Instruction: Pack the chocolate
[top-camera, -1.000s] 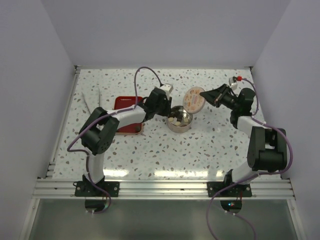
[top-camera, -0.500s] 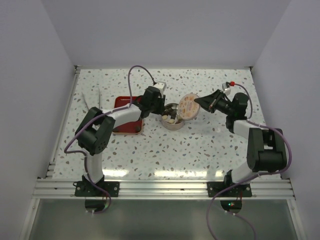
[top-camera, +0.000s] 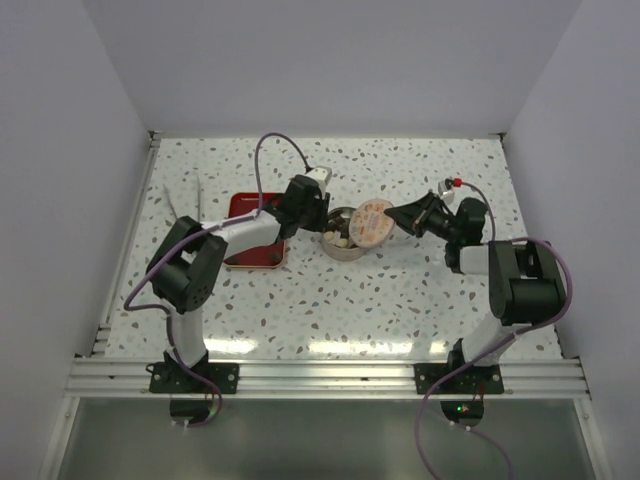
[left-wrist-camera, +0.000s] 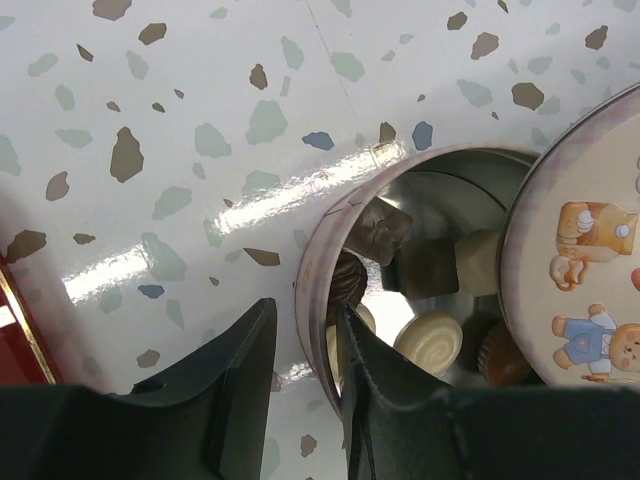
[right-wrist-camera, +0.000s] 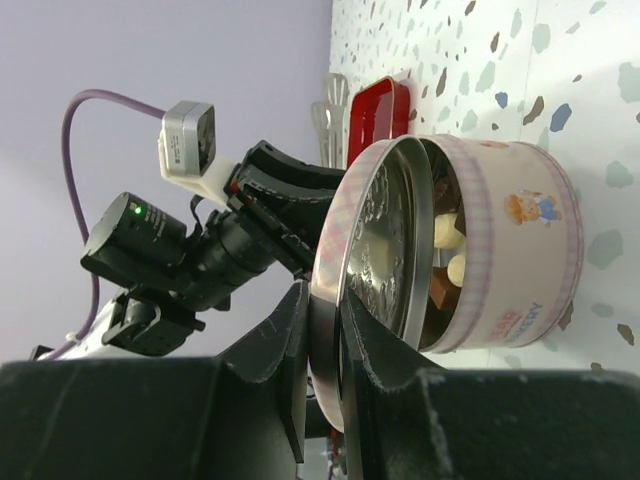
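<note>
At centre, the left gripper (left-wrist-camera: 305, 325) stands open around the rim of the round silver metal tin (left-wrist-camera: 420, 158) holding brown and cream chocolate pieces (left-wrist-camera: 432, 335); the right gripper (right-wrist-camera: 322, 320) pinches the round bear-printed lid (left-wrist-camera: 580, 250), tilted over its right rim; speckled white table (top-camera: 330, 300) open in front, red rectangular tray (top-camera: 247, 205) near left

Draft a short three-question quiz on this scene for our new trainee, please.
1. True or false: the lid fully closes the tin.
2. The right end effector grips: A the lid, B the tin, C nothing.
3. Fill in: the left end effector stands open around the tin's ____.
Key: 1 false; 2 A; 3 rim.
</note>
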